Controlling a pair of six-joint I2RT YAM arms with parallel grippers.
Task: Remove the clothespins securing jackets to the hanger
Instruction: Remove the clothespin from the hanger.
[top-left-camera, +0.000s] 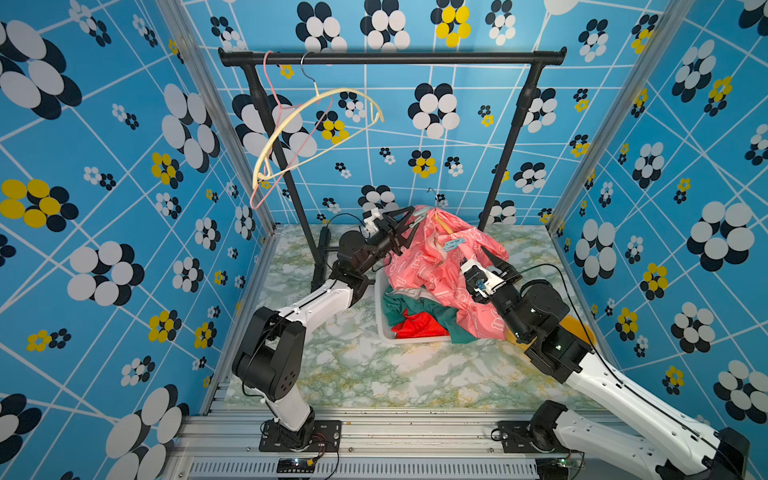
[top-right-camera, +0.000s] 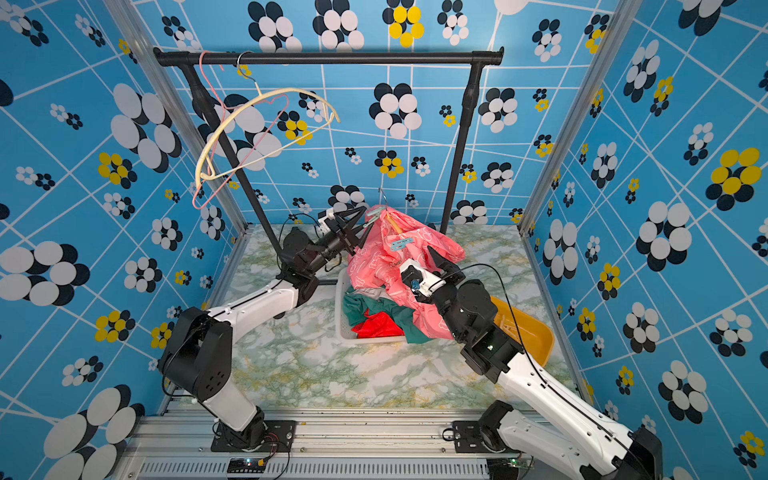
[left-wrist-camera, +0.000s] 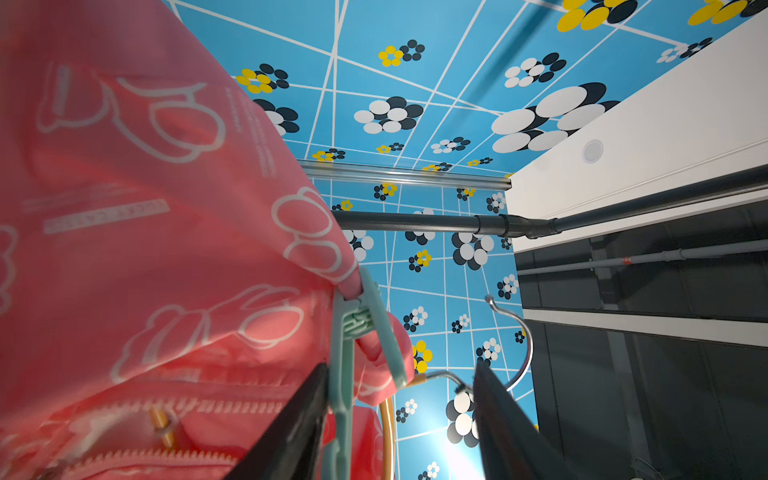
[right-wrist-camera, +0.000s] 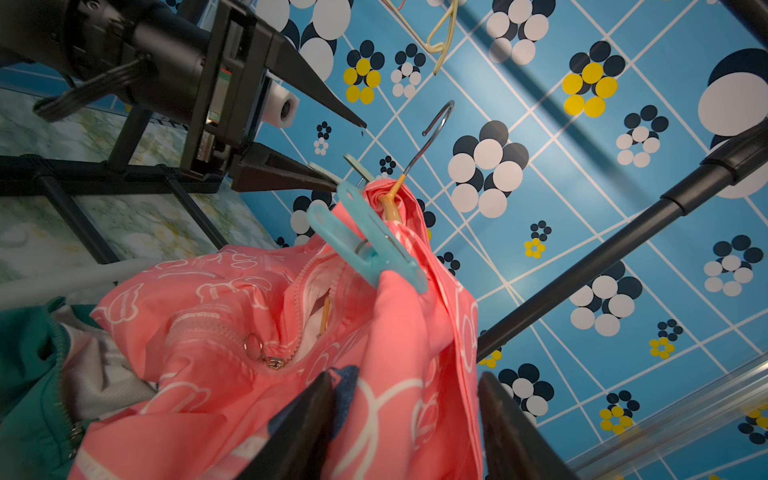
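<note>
Pink jacket stands bunched over the basket on the bench. Its far end is lifted and the hanger is inside the collar. The hook is free in the air, not on the rail.

The right gripper comes in from 4 o'clock of the heap. Its jaws stand open around a fold of jacket below the shoulder.

At the hanger neck, the top pin, pale teal, bites the cloth with its handles splayed toward 9 o'clock. From that side the left gripper has its jaws released and straddling the handles. One finger touches a handle; the other stands clear. My read: it is lined up to squeeze the handles and spring the pin. Nothing is gripped yet.

In a top view the second pin, brighter teal, sits at 4 o'clock of the first and clamps shoulder cloth to the hanger arm. Untouched.

The green jacket and red jacket lie loose in the basket, at 6 o'clock of the pink one. Bare hangers are on the rail. I judge two garments done and the last in hand.

Risk: squeezed off-centre, the pin may twist rather than open. The right jaws, open, do not resist the pull.
</note>
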